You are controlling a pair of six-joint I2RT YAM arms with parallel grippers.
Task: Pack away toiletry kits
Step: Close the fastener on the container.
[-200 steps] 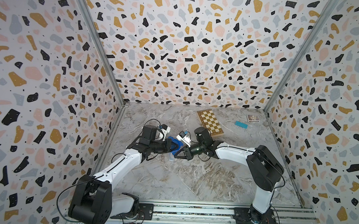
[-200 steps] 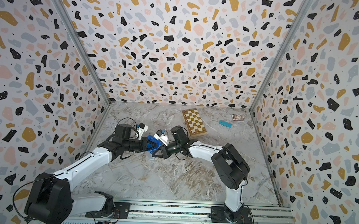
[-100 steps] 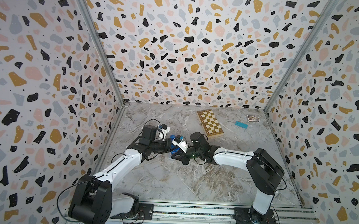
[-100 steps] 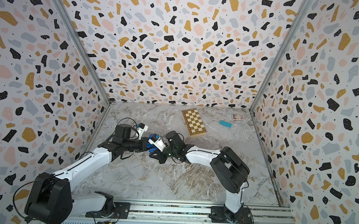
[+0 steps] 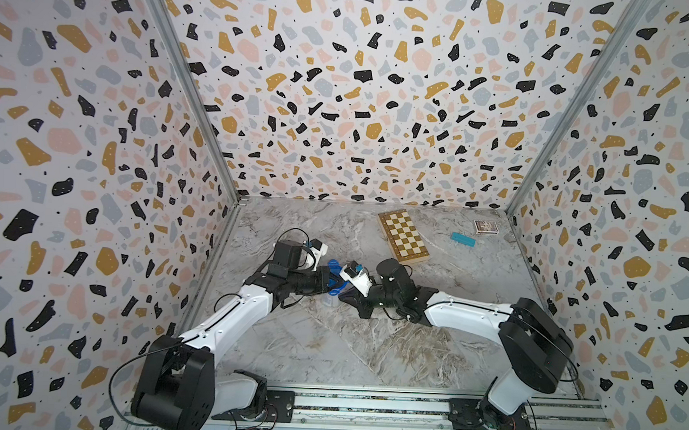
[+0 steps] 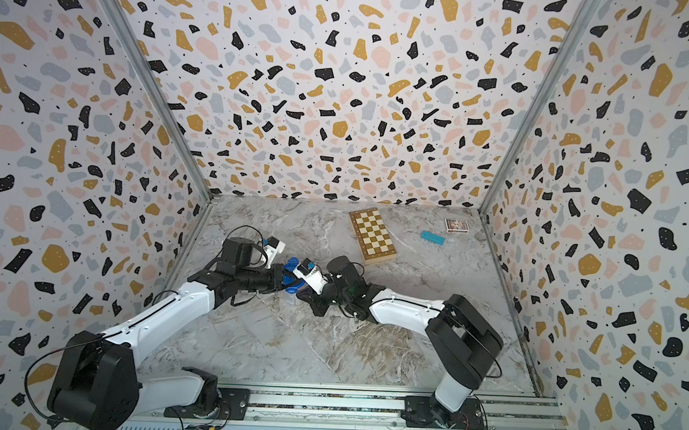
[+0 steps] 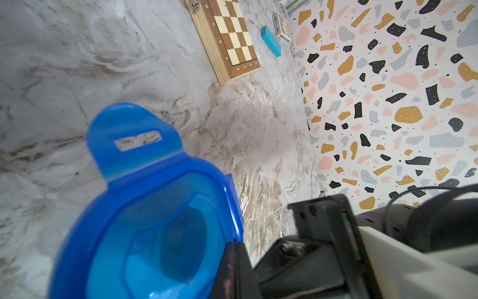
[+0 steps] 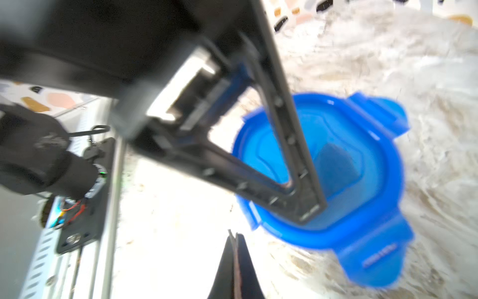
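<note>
The blue lid [image 8: 362, 160] is being pressed onto the tub [image 5: 328, 300] by the closed, empty left tool [image 8: 307, 209]. The closed right tool [image 8: 234, 240] is being positioned alongside. The tabs are judged unlatched.

The lid [image 7: 155, 196] is smooth, shiny blue plastic you can partly see through. The chessboard [image 5: 403, 236] is wood with a soft shine. The tabletop [image 5: 328, 344] looks like smooth grey stone. The rail [image 5: 365, 405] is ribbed metal.

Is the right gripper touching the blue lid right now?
Apart. The right wrist view shows the shut right gripper stopping short of the blue lid, with a strip of tabletop visible between its tips and the rim.
</note>
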